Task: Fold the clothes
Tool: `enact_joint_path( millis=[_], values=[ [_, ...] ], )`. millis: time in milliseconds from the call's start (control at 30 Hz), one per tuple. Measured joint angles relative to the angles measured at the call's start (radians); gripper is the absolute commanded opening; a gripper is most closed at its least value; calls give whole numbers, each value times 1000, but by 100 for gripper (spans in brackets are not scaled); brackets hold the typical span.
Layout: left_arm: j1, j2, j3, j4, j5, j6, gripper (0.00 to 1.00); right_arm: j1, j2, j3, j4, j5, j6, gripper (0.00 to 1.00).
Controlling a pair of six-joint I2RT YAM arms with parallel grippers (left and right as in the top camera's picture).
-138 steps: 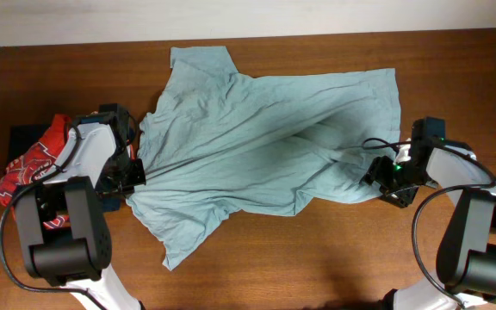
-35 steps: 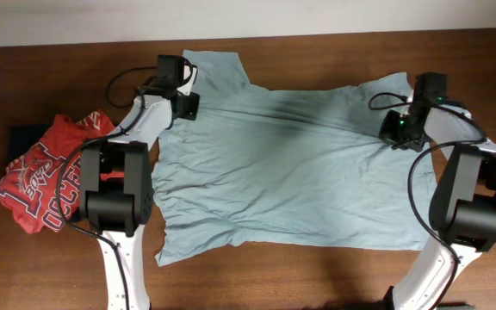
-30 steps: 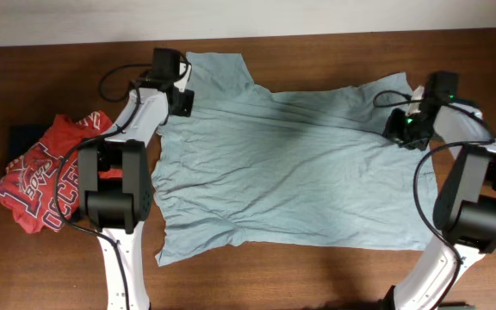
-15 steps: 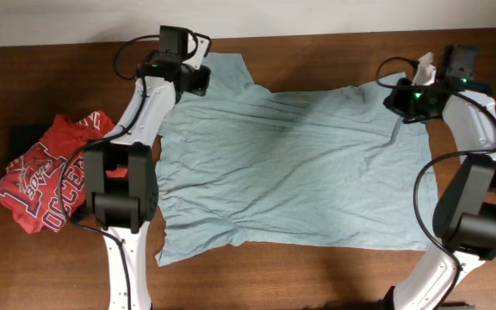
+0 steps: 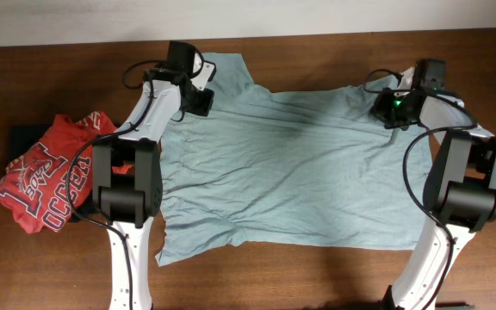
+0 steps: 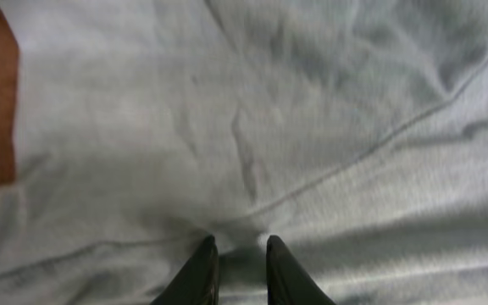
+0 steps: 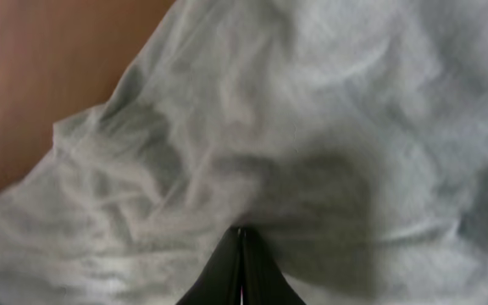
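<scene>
The pale grey-teal T-shirt point(image 5: 291, 164) lies spread flat on the table, neck side to the left, and fills both wrist views point(image 6: 312, 127) point(image 7: 329, 110). My left gripper point(image 5: 201, 102) is over its far-left part, near the sleeve. In the left wrist view its fingertips point(image 6: 238, 246) stand a little apart and rest on the cloth, where a small ridge rises. My right gripper point(image 5: 387, 110) is on the far-right corner. In the right wrist view its fingers point(image 7: 241, 230) are pressed together with their tips on creased cloth, and no cloth shows between them.
A red printed shirt point(image 5: 41, 185) lies crumpled at the left edge on a dark navy garment point(image 5: 24, 138). Bare brown table point(image 5: 317, 275) runs along the front and behind the T-shirt. Both arms reach in from the front corners.
Both grippers have moved forward onto the shirt's far corners. The right one's jaws have closed. The shirt stays spread.
</scene>
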Motion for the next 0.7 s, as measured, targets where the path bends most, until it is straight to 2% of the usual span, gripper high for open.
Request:
enact_joint_path(
  millis=[233, 333, 500, 700],
  values=[
    [-2, 0, 43, -117, 3, 4, 39, 0, 63, 9, 243, -5, 108, 4],
    [-6, 0, 93, -139, 3, 4, 45, 0, 77, 17, 284, -6, 134, 5],
    [-13, 0, 145, -146, 3, 7, 53, -13, 87, 97, 168, -90, 115, 22],
    [-16, 0, 182, -151, 4, 7, 54, -67, 48, 253, -160, -212, -5, 28]
  ],
)
